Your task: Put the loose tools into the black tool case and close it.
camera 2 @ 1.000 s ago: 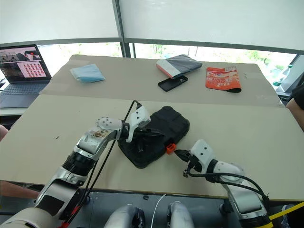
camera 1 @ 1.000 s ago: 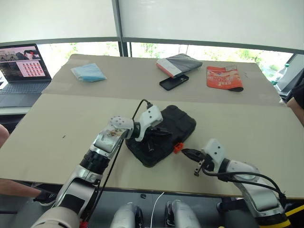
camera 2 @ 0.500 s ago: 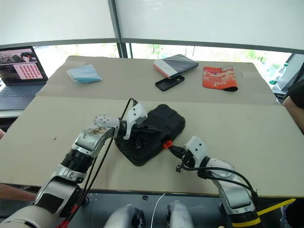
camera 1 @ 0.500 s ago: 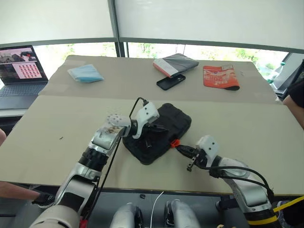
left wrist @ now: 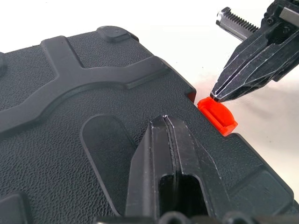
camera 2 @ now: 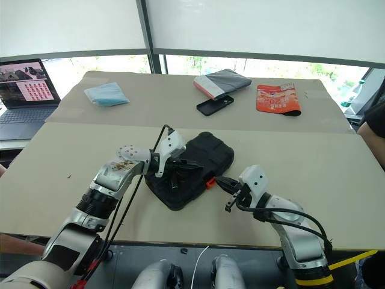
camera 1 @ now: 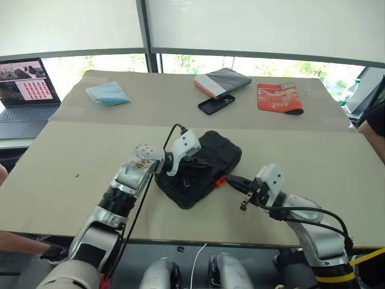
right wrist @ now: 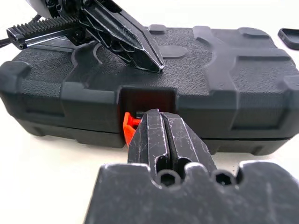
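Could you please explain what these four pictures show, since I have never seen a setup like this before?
This is a humanoid robot with two arms, each ending in a two-fingered black gripper. The two wide pictures come from cameras in its head, looking down at a table. The two close-ups come from cameras on its wrists.

In front of it lies a black tool case, lid down. The left gripper, shut and holding nothing, presses on the lid. The right gripper, also shut and empty, has its tip at the case's orange latch.

Farther back lie a smartphone, a blue packet, a red pouch, a folded grey item, and a laptop to the left.
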Motion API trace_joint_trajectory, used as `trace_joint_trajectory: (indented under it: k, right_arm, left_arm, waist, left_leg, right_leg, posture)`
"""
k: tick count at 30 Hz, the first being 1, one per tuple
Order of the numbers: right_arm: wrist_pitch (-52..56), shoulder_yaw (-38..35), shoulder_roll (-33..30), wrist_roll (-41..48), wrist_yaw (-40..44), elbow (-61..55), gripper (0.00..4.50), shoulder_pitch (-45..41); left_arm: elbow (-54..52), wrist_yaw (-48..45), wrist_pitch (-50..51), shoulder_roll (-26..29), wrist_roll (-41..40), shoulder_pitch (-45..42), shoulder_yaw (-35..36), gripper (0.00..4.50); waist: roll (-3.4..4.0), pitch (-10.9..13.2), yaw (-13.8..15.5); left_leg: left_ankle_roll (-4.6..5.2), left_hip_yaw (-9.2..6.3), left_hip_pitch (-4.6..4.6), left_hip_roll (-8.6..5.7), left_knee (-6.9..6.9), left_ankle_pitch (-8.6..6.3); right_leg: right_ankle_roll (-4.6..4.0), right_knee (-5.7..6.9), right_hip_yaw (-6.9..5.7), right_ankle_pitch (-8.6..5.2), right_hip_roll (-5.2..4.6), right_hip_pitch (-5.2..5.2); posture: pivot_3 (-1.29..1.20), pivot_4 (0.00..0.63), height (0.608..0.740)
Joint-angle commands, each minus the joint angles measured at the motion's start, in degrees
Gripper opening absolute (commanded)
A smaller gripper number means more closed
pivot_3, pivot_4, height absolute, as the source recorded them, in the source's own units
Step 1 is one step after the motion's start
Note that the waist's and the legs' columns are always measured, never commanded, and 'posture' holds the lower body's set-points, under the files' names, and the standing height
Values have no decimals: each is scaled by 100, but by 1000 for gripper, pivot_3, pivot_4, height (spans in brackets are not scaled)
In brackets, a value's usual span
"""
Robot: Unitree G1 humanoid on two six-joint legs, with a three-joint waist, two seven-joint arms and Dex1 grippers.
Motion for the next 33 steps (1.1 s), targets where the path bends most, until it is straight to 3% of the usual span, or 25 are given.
trace_joint_trajectory:
  k: [1,5,19,33]
  right_arm:
    - [132,-460,-297,412,204,-410,0,250]
    - [317,-273,-424,391,231,-374,0,426]
    - [-527,308,255,-194,46,486,0,-171]
    - [-77,488,305,-243,198,481,0,-747]
  left_arm:
    - [376,22,357,139,204,289,-270,15]
    - [411,46,320,124,218,281,-266,15]
    - [485,151,322,118,199,175,-121,15]
    - [357,52,497,124,154,385,-172,15]
  waist:
    - [0,0,15]
    - [-1,-3,8]
    - [4,-6,-8]
    - [4,-6,-75]
  left_leg:
    - [1,0,0,0,-1,0]
    - [1,0,2,1,-2,-2]
    - [-3,-3,0,1,-3,-4]
    - [-8,-3,4,7,-6,-3]
  right_leg:
    - [0,-1,0,0,0,0]
    - [0,-5,0,0,1,2]
    - [0,-6,-1,-1,1,-1]
    - [1,-4,4,-1,9,-6]
  posture:
    - [0,150,740]
    - [0,150,740]
    - [0,150,740]
    - [0,150,740]
